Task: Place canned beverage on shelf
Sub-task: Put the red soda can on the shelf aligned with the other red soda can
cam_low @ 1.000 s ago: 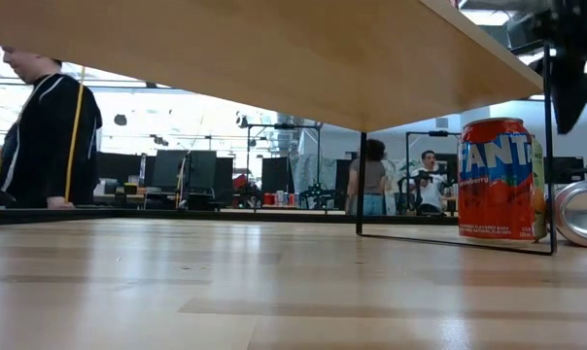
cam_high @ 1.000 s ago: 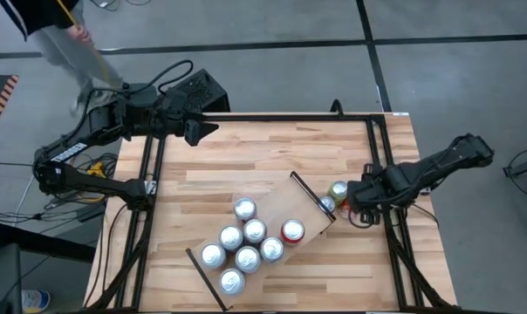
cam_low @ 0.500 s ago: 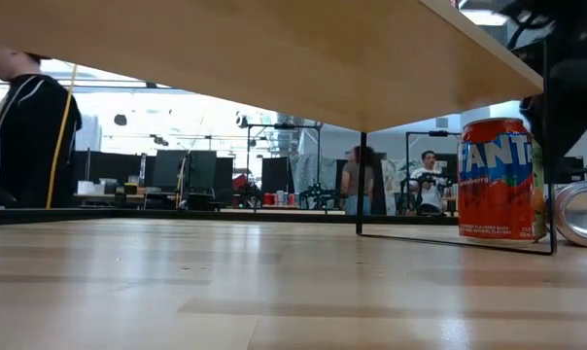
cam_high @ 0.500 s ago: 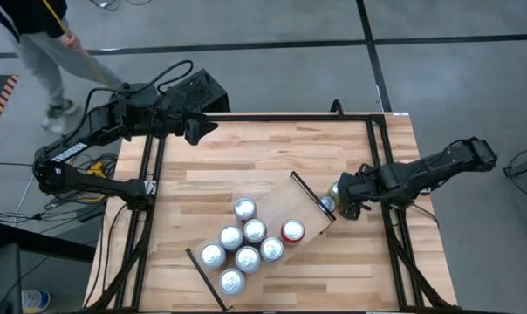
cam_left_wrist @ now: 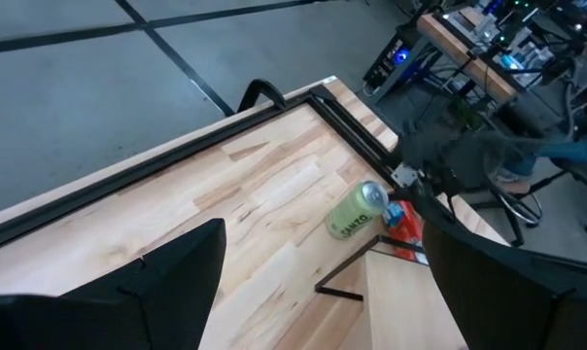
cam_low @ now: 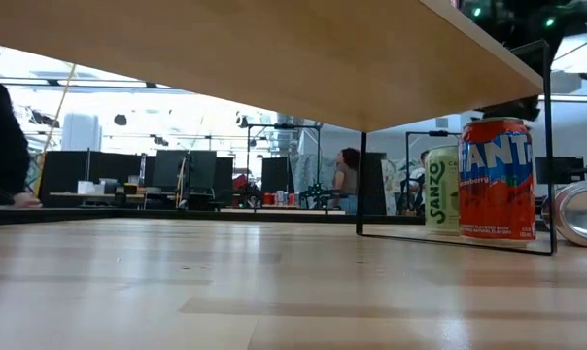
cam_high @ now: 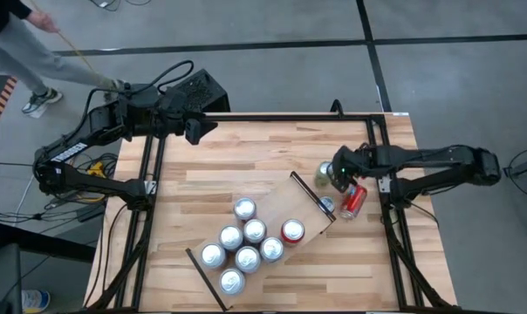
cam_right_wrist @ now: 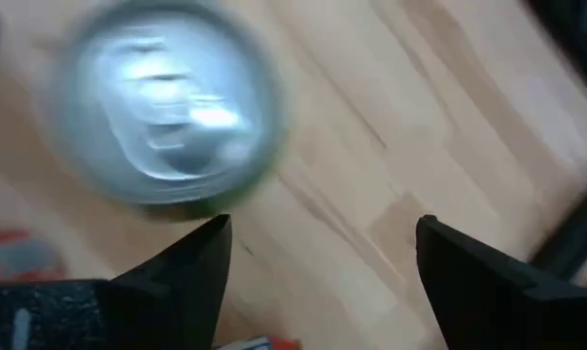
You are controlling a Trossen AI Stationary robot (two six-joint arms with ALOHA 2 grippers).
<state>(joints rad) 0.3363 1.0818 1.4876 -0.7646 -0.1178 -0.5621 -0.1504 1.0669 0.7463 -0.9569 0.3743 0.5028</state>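
Cans lay around the right gripper.
An upright green aluminium can stood just beside it; a toppled red aluminium can lay nearby.

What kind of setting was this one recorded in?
Probably an open robotics lab or workshop: a butcher-block table in a black frame on a grey concrete floor, with rows of monitors and people seated behind.

light: even, bright overhead | low view: backlit windows, shelf underside shaded | right wrist: can top motion-blurred, glare | high view: sharp
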